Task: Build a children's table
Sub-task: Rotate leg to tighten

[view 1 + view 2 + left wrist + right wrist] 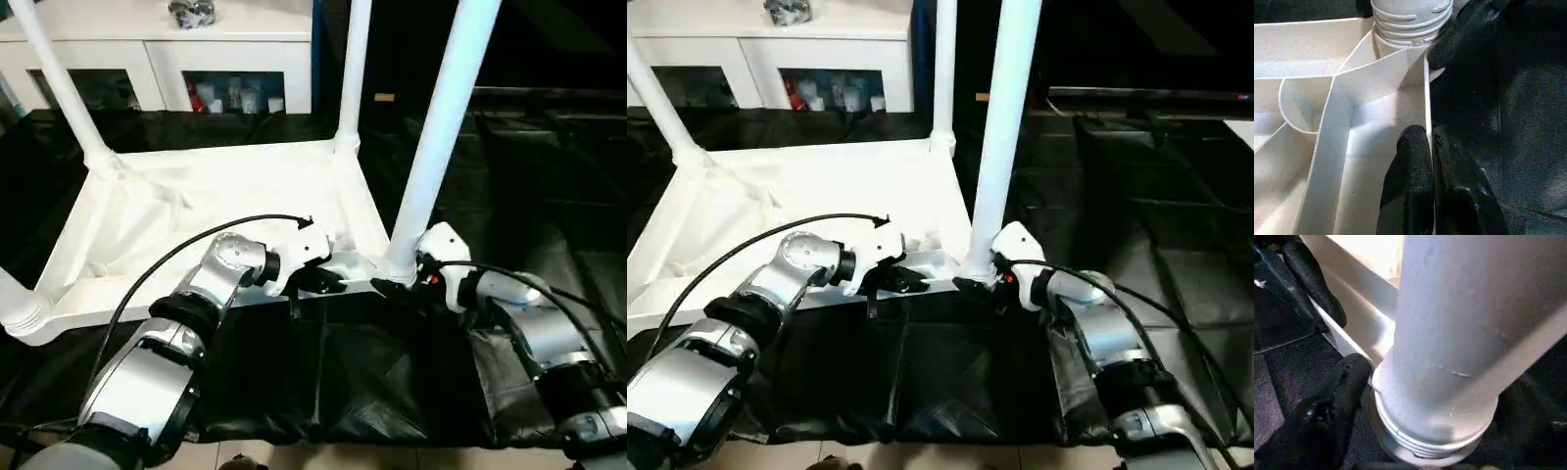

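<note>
Near leg (446,117) top cut off by frame; cabinet (157,59) contents too blurred.

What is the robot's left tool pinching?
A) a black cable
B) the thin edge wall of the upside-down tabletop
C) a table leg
B: in the left wrist view the left tool has its two black fingers closed on the thin rim of the tabletop, beside the leg in its corner socket.

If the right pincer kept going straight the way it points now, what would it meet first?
Most likely the base of the near-right leg, where it enters the tabletop corner socket. The right pincer sits right beside it, one finger seemingly against the threaded collar, though contact depth is unclear.
</note>
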Robot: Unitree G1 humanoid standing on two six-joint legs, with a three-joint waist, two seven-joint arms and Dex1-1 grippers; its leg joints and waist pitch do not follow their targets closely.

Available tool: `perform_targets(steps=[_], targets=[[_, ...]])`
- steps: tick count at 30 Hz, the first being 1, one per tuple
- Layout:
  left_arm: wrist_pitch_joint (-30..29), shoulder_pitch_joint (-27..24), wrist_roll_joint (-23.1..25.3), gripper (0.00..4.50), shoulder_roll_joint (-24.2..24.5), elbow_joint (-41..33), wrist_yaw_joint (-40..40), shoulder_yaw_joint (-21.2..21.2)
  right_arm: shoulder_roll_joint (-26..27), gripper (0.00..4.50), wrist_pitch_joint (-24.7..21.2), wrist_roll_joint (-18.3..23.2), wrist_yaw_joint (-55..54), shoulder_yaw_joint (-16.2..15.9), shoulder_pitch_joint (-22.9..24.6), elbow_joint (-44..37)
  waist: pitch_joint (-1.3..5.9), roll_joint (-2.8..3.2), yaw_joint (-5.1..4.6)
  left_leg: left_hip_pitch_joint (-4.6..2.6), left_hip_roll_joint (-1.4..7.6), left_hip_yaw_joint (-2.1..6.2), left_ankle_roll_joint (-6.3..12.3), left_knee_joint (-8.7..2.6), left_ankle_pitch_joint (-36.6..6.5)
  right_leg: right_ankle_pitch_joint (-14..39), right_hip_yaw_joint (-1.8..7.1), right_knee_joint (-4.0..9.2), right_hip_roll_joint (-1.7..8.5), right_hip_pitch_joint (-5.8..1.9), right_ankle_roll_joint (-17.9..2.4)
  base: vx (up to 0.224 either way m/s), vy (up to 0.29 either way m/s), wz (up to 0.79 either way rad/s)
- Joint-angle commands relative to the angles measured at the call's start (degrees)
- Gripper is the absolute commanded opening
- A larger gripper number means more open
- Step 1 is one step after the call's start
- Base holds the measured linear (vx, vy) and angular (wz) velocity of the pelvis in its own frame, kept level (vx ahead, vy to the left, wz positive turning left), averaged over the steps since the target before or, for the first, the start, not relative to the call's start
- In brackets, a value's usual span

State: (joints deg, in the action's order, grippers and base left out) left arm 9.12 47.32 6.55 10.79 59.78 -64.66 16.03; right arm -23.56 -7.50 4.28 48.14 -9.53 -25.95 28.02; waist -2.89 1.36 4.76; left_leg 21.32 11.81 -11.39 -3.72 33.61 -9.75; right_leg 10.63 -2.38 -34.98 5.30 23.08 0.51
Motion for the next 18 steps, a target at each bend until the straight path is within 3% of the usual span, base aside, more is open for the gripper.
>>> perform_targets(steps=[1,7,15,18], targets=[[-0.3,-2.2,0.4,0.0,-0.1,-0.2,-2.9,1.0,0.7,3.49,1.4,-0.1,-0.8,0.3,-2.0,2.3,3.63,-1.29,0.12,-0.45,0.97,0.6,3.11,-3.62,-13.3,13.2,1.44,4.57,2.56,-2.72,-12.9,0.0,0.0,0.0],[-0.5,-2.2,0.4,0.0,0.4,-0.3,-4.0,1.2,1.8,3.16,2.4,1.0,-0.4,1.3,-2.7,3.4,3.55,-1.24,-0.38,-0.52,0.97,0.61,2.95,-3.75,-14.3,14.1,1.42,4.71,2.45,-2.67,-13.1,0.0,0.0,0.0],[-1.2,-2.3,0.2,0.0,0.8,-0.5,-5.0,1.2,2.2,3.05,2.6,2.2,2.9,1.4,-2.6,3.9,3.54,-1.24,-0.65,-0.46,1.05,0.59,3.27,-3.79,-14.3,13.0,1.4,4.59,2.42,-2.7,-14.0,0.0,0.0,0.0],[-1.2,-2.3,0.3,0.0,0.9,-0.6,-5.2,1.3,2.5,3.7,0.5,3.4,3.5,2.0,-2.4,3.3,3.54,-1.23,-0.61,-0.5,1.06,0.55,3.36,-3.76,-14.4,12.5,1.41,4.56,2.4,-2.73,-14.3,0.0,0.0,0.0]])
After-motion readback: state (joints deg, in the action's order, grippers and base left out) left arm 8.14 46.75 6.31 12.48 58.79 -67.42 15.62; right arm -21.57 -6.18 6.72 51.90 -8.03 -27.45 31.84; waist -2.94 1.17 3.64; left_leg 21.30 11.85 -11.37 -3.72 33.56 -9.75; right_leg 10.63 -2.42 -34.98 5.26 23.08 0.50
